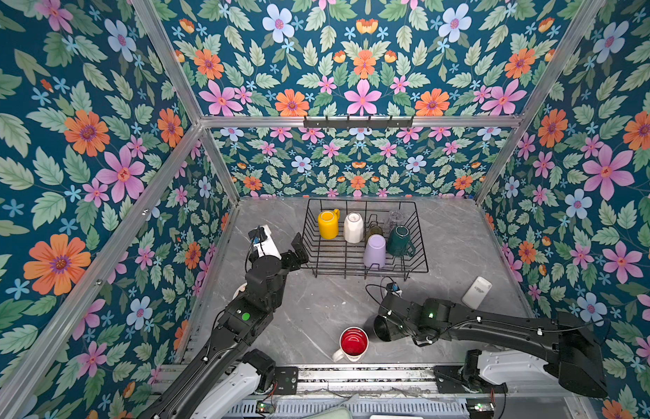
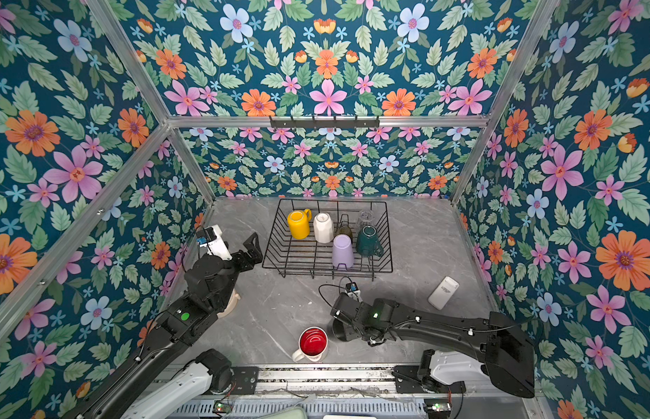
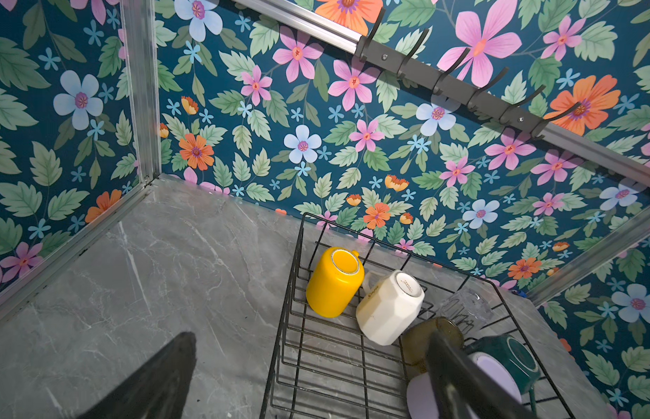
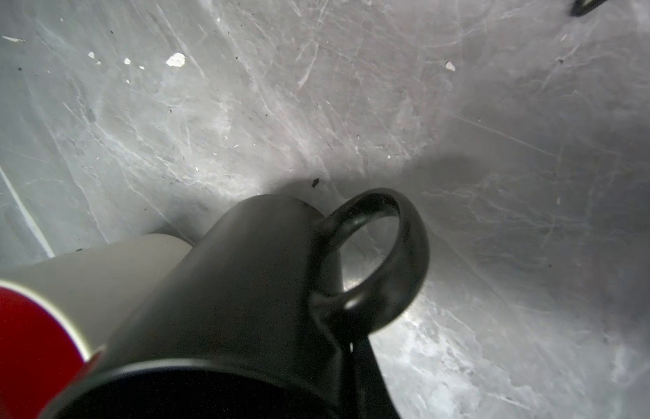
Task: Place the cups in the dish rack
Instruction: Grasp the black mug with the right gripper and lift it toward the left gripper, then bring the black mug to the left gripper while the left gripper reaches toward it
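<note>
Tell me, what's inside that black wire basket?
The rack holds six cups: yellow mug, cream mug, lilac tumbler, dark green mug, a clear glass, and an olive tumbler, partly hidden behind the lilac one.

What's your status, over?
Left end effector open beside black wire dish rack. Right end effector shut on glossy black mug. White red-lined mug close alongside.

Even, bright light; soft shadows; black mug blurs close up.

Left gripper gapes wide; right gripper is clamped, pointing down.
</note>
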`<state>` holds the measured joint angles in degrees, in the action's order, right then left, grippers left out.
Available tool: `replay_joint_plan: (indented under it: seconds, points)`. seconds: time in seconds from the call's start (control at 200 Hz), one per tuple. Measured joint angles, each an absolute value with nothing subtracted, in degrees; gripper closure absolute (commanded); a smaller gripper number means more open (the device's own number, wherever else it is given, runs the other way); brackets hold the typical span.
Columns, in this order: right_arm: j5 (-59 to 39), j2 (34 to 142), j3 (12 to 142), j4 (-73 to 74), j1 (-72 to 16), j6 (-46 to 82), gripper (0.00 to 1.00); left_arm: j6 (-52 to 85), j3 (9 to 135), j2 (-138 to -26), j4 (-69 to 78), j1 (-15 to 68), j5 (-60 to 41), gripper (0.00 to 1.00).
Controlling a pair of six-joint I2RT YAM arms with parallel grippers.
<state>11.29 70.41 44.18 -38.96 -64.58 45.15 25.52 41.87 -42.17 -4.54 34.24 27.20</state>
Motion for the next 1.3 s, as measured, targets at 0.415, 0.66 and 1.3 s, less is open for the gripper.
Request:
replay_joint_plan:
  seconds: [0.415, 0.66, 1.3]
  points:
    - [18.7, 48.6, 42.7, -44.8, -62.5, 41.4, 1.0, 26.8, 40.2, -42.5, -1.9, 34.1, 21.7, 0.0]
    - [25.6, 35.4, 38.8, -35.8, -62.5, 28.3, 1.0, 28.6, 40.3, -45.0, 0.6, 31.7, 7.2, 0.0]
    - [15.2, 32.8, 34.9, -9.0, -61.1, -5.0, 1.0, 35.6, 35.7, -51.6, 18.9, 27.7, -40.0, 0.0]
